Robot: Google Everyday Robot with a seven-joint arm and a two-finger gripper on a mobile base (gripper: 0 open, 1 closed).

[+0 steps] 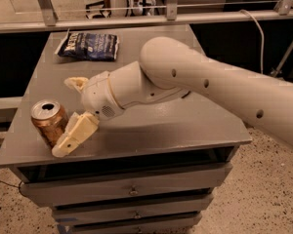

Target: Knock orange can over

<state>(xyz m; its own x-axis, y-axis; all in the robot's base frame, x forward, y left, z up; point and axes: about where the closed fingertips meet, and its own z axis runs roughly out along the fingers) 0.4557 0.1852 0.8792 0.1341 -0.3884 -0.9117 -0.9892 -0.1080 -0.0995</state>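
Note:
The orange can [49,122] stands upright near the front left corner of the grey cabinet top [151,130]. It has a silver top and dark markings on its side. My gripper [68,116] is right next to the can on its right side. The near cream finger [74,135] lies along the can's lower right side and seems to touch it. The far finger [77,83] sits behind and to the right of the can. The fingers are spread apart with nothing held between them.
A dark blue snack bag [89,45] lies at the back left of the cabinet top. My arm [210,87] crosses the top from the right. A metal rail [136,19] runs behind the cabinet. Drawers [132,191] are below the front edge.

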